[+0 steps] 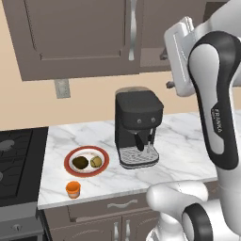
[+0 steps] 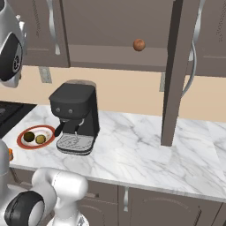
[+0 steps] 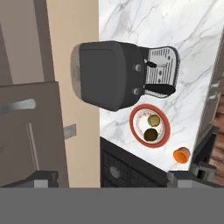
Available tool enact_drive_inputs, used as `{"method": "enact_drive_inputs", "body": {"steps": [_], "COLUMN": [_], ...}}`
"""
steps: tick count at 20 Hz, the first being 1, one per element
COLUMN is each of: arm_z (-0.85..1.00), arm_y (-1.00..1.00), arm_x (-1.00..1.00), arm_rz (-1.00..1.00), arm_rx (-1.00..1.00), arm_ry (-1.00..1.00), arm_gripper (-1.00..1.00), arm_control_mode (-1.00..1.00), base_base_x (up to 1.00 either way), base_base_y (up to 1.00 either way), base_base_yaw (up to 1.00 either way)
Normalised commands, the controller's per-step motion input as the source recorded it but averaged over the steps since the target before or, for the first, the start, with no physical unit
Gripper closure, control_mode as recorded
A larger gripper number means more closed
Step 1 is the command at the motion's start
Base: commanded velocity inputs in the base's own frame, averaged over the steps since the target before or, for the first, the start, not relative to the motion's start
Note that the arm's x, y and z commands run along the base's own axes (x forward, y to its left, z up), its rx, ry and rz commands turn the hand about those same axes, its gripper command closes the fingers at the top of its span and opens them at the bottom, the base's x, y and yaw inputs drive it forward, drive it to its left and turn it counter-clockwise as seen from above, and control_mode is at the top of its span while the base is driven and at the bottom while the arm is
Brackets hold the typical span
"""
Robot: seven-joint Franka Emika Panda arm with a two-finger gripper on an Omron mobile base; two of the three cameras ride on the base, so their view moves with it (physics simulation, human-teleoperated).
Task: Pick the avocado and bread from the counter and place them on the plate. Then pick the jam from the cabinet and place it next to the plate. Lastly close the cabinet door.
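Cabinet (image 2: 110,31): door (image 2: 174,70) swung out, edge-on over bare counter (image 2: 132,150) stretch.
Arm (image 1: 219,108): "FRANKA" lettering.
Plate (image 1: 86,161): holds avocado (image 1: 81,162), bread (image 1: 96,162).
Jam (image 1: 73,188): beside plate, near counter edge.
Gripper (image 3: 112,179): fingers apart, holding nothing.

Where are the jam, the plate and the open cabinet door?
jam (image 1: 73,188): left base view, jar side.
plate (image 1: 86,173): left base view, front red rim.
cabinet door (image 2: 173,88): right base view, door's edge-on face.
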Motion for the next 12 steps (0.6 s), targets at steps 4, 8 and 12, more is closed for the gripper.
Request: {"method": "enact_drive_inputs", "body": {"steps": [4, 8, 12], "arm_z": [-0.19, -0.29, -0.29], "arm_y": [0.0, -0.02, -0.11], "arm_x": [-0.01, -0.03, -0.12], "arm_rz": [0.0, 0.0, 0.0], "arm_rx": [-0.07, -0.09, -0.07], "arm_ry": [0.09, 0.09, 0.06], "arm_gripper": [-1.0, -1.0, -1.0], "arm_control_mode": [-1.0, -1.0, -1.0], "base_base_x": [0.0, 0.0, 0.0], "base_base_y": [0.0, 0.0, 0.0], "base_base_yaw": [0.0, 0.0, 0.0]}}
